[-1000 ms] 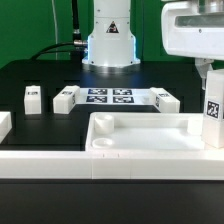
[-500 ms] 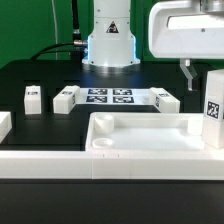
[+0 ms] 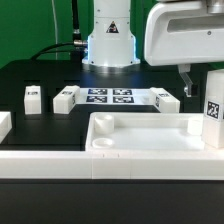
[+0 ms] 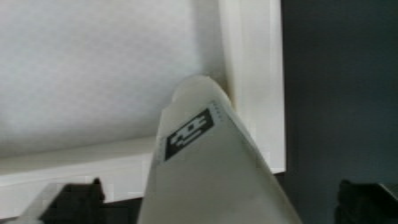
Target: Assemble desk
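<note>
Far off to the exterior view's left of the gripper [image 4: 217,204], a loose leg [image 3: 32,97] is sitting on the black table [image 3: 30,75]. A second leg [image 3: 65,98] is lying just beside the marker board [image 3: 108,96]. A third leg [image 3: 166,99] is resting nearer the gripper, just past the board's other end. The tabletop [image 3: 140,140] is lying hollow side up, below the gripper and stretching away to its left. An upright leg [image 3: 213,108] is standing at the tabletop's right end, directly under the gripper. The jaws are standing wide open and straddling the top of this leg. In the wrist view the fingertips [image 4: 68,200] are sitting clear of it on both sides.
</note>
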Controlling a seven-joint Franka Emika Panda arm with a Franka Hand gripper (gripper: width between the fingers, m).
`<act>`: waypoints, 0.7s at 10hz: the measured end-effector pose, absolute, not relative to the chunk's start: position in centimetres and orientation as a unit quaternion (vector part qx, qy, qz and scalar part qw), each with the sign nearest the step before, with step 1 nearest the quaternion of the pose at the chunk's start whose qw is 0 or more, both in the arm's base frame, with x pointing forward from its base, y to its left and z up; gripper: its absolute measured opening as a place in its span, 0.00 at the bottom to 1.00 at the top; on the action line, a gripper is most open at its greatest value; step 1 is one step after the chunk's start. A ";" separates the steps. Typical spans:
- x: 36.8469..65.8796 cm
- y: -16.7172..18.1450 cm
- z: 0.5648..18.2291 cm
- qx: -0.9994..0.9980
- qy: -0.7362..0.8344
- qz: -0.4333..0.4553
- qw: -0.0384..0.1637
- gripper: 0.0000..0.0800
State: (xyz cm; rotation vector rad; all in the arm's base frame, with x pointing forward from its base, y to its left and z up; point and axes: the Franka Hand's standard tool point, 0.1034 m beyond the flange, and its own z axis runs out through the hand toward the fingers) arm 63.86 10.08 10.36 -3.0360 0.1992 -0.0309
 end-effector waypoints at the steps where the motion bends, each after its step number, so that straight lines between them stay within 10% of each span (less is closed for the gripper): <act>1: 63.8 10.1 10.3 -0.999 0.027 -0.012 0.046 0.81; 5: 63.7 10.1 10.3 -0.994 -0.099 -0.015 0.038 0.81; 7: 63.7 10.1 10.3 -0.994 -0.099 -0.015 0.038 0.49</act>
